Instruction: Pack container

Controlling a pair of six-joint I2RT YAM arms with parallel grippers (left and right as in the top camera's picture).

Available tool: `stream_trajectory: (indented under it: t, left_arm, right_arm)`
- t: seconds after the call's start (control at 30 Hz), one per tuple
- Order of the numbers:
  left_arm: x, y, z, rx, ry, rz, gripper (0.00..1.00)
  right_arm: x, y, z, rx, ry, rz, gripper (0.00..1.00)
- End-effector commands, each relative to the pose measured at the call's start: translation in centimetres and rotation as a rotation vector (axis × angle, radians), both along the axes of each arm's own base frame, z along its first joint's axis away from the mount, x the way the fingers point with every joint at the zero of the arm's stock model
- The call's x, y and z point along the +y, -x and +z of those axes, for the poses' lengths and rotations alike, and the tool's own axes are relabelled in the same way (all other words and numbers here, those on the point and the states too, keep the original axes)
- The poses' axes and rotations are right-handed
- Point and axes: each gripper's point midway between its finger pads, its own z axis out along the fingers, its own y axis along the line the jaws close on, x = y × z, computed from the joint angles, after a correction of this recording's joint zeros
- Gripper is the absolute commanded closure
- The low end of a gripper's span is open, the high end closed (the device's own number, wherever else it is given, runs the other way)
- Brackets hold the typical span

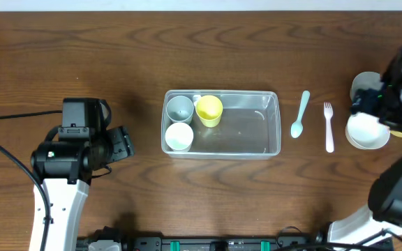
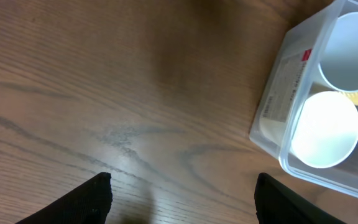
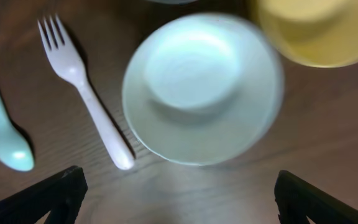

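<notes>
The clear rectangular container sits mid-table. Inside at its left end stand a grey cup, a yellow cup and a white cup. In the left wrist view the container's left end shows with the white cup and the grey cup. My left gripper is open and empty over bare wood left of the container. My right gripper is open and empty, over a white bowl. A white fork and a pale blue spoon lie to the bowl's left.
Right of the container lie the pale blue spoon and the white fork. At the far right stand the white bowl, a grey bowl and a yellow bowl, partly under the right arm.
</notes>
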Motion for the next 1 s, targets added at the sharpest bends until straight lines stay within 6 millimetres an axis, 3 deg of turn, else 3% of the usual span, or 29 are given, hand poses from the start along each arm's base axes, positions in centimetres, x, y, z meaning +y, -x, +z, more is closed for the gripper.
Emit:
stream_trajectory:
  t: [0.0, 0.2, 0.37, 0.53, 0.63, 0.97]
  left_arm:
    - [0.4, 0.0, -0.2, 0.005, -0.011, 0.017, 0.26]
    - [0.4, 0.0, -0.2, 0.006, -0.011, 0.017, 0.26]
    - [0.4, 0.1, -0.2, 0.009, -0.011, 0.017, 0.26]
    - [0.4, 0.2, -0.2, 0.013, -0.011, 0.017, 0.26]
    - [0.4, 0.2, -0.2, 0.013, -0.011, 0.017, 0.26]
    - [0.4, 0.2, -0.2, 0.013, -0.011, 0.018, 0.26]
  right_arm:
    - [1.6, 0.4, -2.8, 0.066, -0.026, 0.055, 0.02]
    - [2.2, 1.0, -6.5, 0.101, -0.040, 0.044, 0.05]
    - [2.4, 1.2, -8.1, 0.097, -0.051, 0.033, 0.09]
    - [2.4, 0.8, -8.2, 0.081, -0.051, 0.033, 0.22]
    - [2.4, 0.7, -8.2, 0.074, -0.049, 0.030, 0.38]
    - [2.4, 0.5, -8.2, 0.066, -0.051, 0.026, 0.65]
